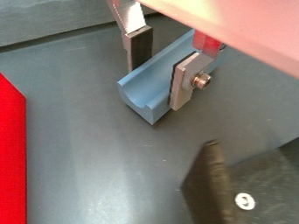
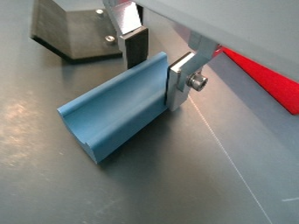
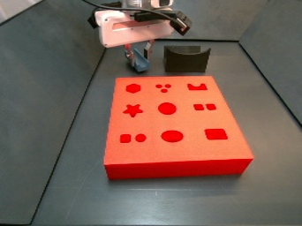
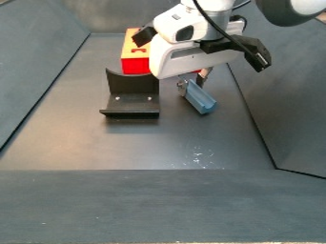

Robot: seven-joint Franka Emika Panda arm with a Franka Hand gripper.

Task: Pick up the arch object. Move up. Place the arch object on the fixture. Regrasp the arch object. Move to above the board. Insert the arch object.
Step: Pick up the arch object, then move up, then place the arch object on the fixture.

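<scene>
Dark matte floor carries the arch object (image 2: 117, 109), lying flat. It looks light, rigid and smooth. The gripper (image 2: 158, 61) straddles one end, plates closed and clamped on it; squeezing its long side walls seems best.

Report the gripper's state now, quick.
Gripper: low at the floor, fingers either side of the arch object; they are clamped on it.
</scene>
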